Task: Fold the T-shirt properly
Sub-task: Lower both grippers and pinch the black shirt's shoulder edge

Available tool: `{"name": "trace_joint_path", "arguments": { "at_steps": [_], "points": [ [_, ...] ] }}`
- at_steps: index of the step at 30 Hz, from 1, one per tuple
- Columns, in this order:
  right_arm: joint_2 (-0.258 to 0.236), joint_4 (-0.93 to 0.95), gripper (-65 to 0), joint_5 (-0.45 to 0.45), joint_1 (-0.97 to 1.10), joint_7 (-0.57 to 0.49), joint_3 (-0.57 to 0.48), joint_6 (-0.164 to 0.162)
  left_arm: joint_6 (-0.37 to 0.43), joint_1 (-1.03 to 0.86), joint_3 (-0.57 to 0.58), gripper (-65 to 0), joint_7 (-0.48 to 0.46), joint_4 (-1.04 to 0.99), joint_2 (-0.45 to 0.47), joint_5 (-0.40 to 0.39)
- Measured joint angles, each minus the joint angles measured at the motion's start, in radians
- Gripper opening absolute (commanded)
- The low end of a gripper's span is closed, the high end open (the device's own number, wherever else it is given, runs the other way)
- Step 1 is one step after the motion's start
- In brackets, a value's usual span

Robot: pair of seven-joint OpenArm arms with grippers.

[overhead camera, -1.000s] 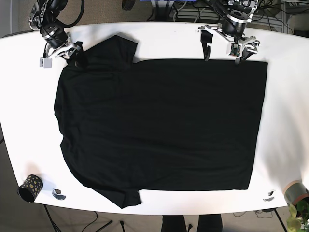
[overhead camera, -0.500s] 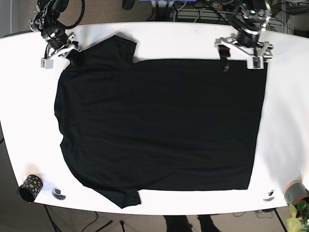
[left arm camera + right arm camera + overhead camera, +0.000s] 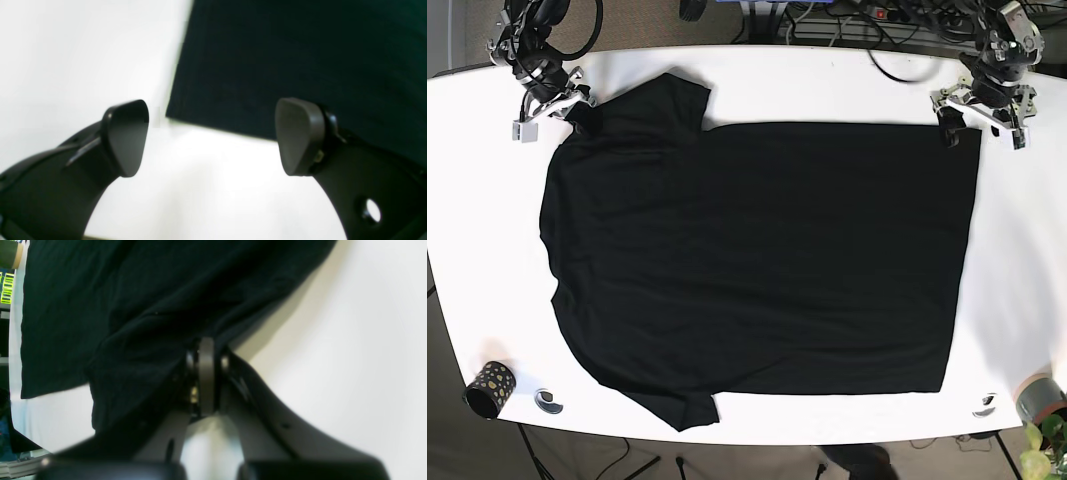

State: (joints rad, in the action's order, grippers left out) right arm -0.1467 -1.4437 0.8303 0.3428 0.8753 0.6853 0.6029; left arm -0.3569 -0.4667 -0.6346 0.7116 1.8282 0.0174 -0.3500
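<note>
Base view: you have one black shirt (image 3: 757, 260) spread flat on the white tabletop (image 3: 827, 85), two arms at its far corners, one spotted cup (image 3: 489, 388) at the near edge.

Left wrist view: left gripper (image 3: 213, 136), jaws wide apart, nothing held. Two rounded matte pads (image 3: 128, 136) straddle the shirt's (image 3: 300, 60) square corner. The weave is finely ribbed.

Right wrist view: right gripper (image 3: 206, 373), jaws closed on a bunched fold of shirt (image 3: 133, 306), lifted and creased; base view shows you this pinch too.

Black T-shirt (image 3: 757, 260) flat on white table (image 3: 1027, 250), left claw (image 3: 980, 118) at its corner.
</note>
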Motion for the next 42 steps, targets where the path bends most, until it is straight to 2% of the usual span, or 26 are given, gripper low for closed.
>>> {"name": "trace_joint_path", "arguments": {
  "at_steps": [6,18,22,24,28,30,33,42],
  "points": [
    [0.0,0.0,-65.0,0.0,0.0,0.0,0.0,0.0,-0.064,0.001,0.0,-9.4,0.005,-0.082,0.008,-0.006],
    [0.0,0.0,-65.0,0.0,0.0,0.0,0.001,0.0,-0.071,0.071,-0.005,-9.6,-0.055,-0.179,0.014,-0.027],
    [0.0,0.0,-65.0,0.0,0.0,0.0,0.001,0.0,-0.071,0.083,-0.004,-10.7,-0.046,-0.179,0.013,-0.027],
    [0.0,0.0,-65.0,0.0,0.0,0.0,0.001,0.0,-0.071,0.103,-0.004,-15.0,-0.025,-0.182,0.013,-0.025],
    [0.0,0.0,-65.0,0.0,0.0,0.0,0.001,0.0,-0.069,0.135,-0.008,-33.8,0.03,-0.185,0.013,-0.014],
    [0.0,0.0,-65.0,0.0,0.0,0.0,0.001,0.0,-0.068,0.143,-0.008,-48.3,0.04,-0.192,0.013,-0.014],
    [0.0,0.0,-65.0,0.0,0.0,0.0,0.001,0.0,-0.067,0.169,-0.009,-64.6,0.046,-0.225,0.017,-0.024],
    [0.002,-0.029,-65.0,-0.016,0.005,0.009,0.001,-0.001,-0.074,0.203,-0.008,-65.0,0.074,-0.261,0.019,-0.048]
  ]
}}
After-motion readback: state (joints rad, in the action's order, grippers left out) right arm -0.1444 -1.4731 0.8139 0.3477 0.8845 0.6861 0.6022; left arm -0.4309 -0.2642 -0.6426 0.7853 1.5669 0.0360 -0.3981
